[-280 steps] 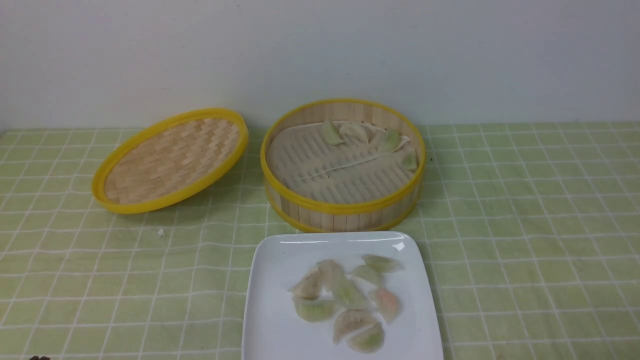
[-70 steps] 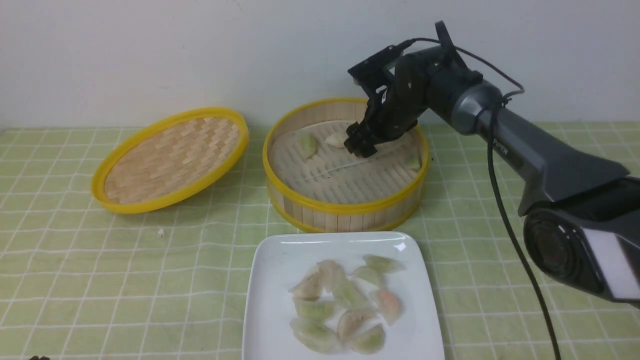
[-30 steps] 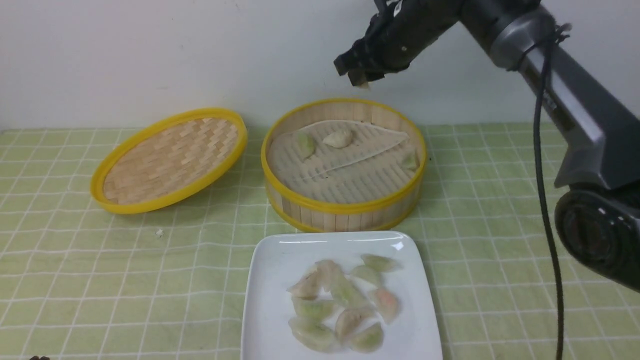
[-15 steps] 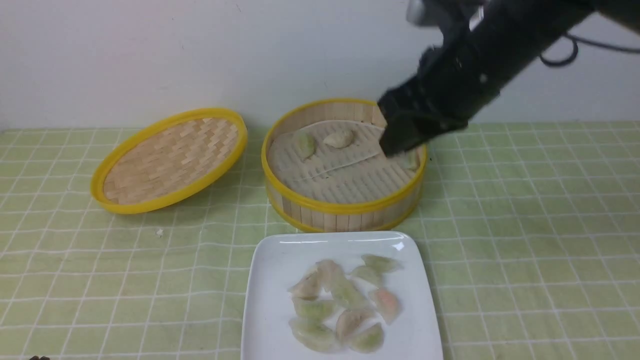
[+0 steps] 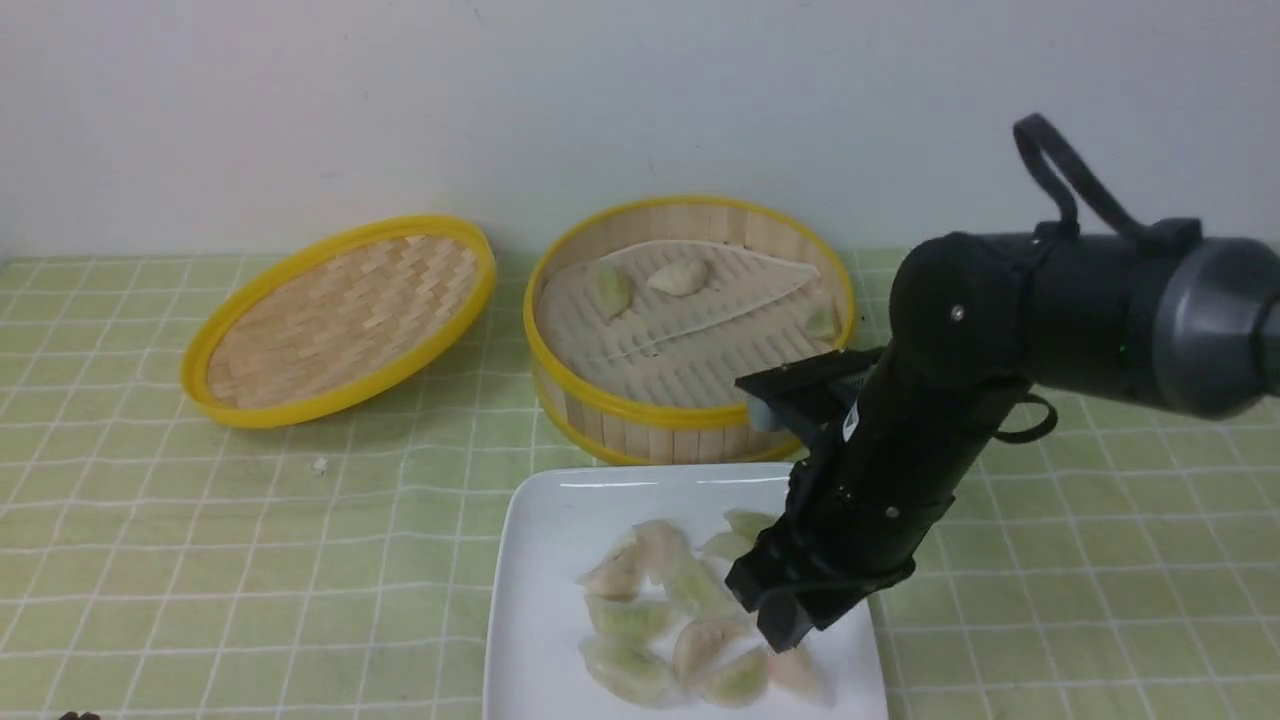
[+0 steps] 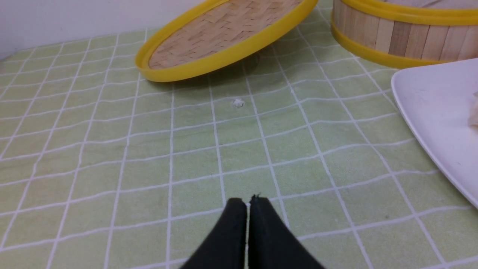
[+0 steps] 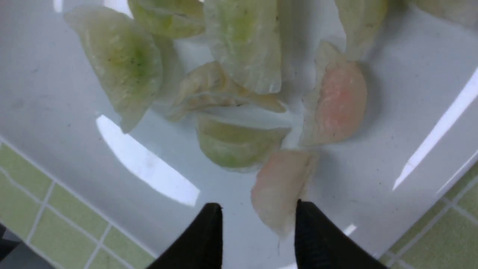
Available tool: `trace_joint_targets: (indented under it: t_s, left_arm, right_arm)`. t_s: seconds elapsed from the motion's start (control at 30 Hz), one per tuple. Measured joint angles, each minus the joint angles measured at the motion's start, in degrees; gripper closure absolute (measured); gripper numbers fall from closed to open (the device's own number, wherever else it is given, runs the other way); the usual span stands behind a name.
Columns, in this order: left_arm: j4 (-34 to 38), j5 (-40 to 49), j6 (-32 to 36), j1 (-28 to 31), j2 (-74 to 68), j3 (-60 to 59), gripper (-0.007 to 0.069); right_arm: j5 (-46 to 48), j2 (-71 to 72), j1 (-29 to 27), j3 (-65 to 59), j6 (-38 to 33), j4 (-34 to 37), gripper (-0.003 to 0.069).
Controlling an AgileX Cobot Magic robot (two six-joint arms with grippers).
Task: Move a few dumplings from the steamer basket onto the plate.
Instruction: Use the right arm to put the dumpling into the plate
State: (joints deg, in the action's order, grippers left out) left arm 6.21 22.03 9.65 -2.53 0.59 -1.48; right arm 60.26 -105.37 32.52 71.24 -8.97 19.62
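The steamer basket [image 5: 690, 415] stands at the back centre with three dumplings left on its liner: one pale green [image 5: 610, 288], one whitish [image 5: 678, 276], one at the right wall [image 5: 822, 322]. The white plate [image 5: 545, 560] in front holds several dumplings [image 5: 640, 615]. My right gripper [image 5: 785, 625] is low over the plate's right side, open. In the right wrist view it [image 7: 257, 209] stands open, with a pinkish dumpling [image 7: 280, 183] lying on the plate [image 7: 56, 86] against one finger. My left gripper [image 6: 247, 201] is shut and empty above the cloth, left of the plate [image 6: 429, 101].
The woven yellow-rimmed lid [image 5: 340, 318] leans tilted to the left of the basket and also shows in the left wrist view [image 6: 224, 37]. A small white crumb [image 5: 321, 465] lies on the green checked cloth. A pale wall stands behind.
My right arm has swung from above the basket down to the plate. A pinkish dumpling now lies at the plate's near right, and the jaws are open.
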Motion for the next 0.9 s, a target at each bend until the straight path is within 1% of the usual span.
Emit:
trace_joint_targets:
  t_s: [0.13,0.2,0.23,0.33,0.4,0.43,0.47,0.5,0.53,0.6,0.67,0.7,0.77,0.83,0.87,0.9]
  left_arm:
    - [0.0,0.0,0.0,0.0,0.0,0.0,0.0631]
    - [0.0,0.0,0.0,0.0,0.0,0.0,0.0631]
    - [0.0,0.0,0.0,0.0,0.0,0.0,0.0631]
    - [0.0,0.0,0.0,0.0,0.0,0.0,0.0631]
    - [0.0,0.0,0.0,0.0,0.0,0.0,0.0631]
    - [0.0,0.0,0.0,0.0,0.0,0.0,0.0631]
    - [0.0,0.0,0.0,0.0,0.0,0.0,0.0631]
    - [0.0,0.0,0.0,0.0,0.0,0.0,0.0631]
    - [0.0,0.0,0.0,0.0,0.0,0.0,0.0631]
    - [0.0,0.0,0.0,0.0,0.0,0.0,0.0631]
    - [0.0,0.0,0.0,0.0,0.0,0.0,0.0631]
    - [0.0,0.0,0.0,0.0,0.0,0.0,0.0631]
    - [0.0,0.0,0.0,0.0,0.0,0.0,0.0631]
    - [0.0,0.0,0.0,0.0,0.0,0.0,0.0631]
    - [0.0,0.0,0.0,0.0,0.0,0.0,0.0631]
    - [0.0,0.0,0.0,0.0,0.0,0.0,0.0631]
  right_arm:
    - [-0.56,-0.71,0.0,0.11,0.05,-0.05,0.0244]
    - [0.37,-0.71,0.0,1.2,0.24,-0.29,0.0215]
    - [1.97,-0.31,0.0,2.86,0.86,-1.07,0.0219]
    - [4.15,2.44,0.0,5.79,2.69,-3.3,0.0287]
    - [5.37,8.15,0.0,8.67,5.4,-5.56,0.0426]
    - [5.57,11.12,0.0,9.29,6.23,-6.61,0.047]
    - [5.57,11.12,0.0,9.42,6.43,-6.61,0.0481]
    - [5.64,17.23,0.0,10.13,8.25,-8.91,0.0574]
    - [5.59,20.97,0.0,10.35,9.52,-10.38,0.0614]
    - [5.24,28.0,0.0,10.41,12.04,-13.43,0.0649]
    - [4.2,34.6,0.0,9.73,14.49,-16.23,0.0664]
    - [2.93,40.58,0.0,8.44,16.71,-18.67,0.0669]
    - [0.04,48.5,0.0,5.57,19.42,-21.63,0.0671]
    - [-4.13,58.36,0.0,0.16,22.21,-25.1,0.0672]
    - [-4.13,58.36,0.0,0.16,22.42,-25.1,0.0672]
    - [-7.42,64.91,0.0,-4.96,23.76,-27.47,0.0672]
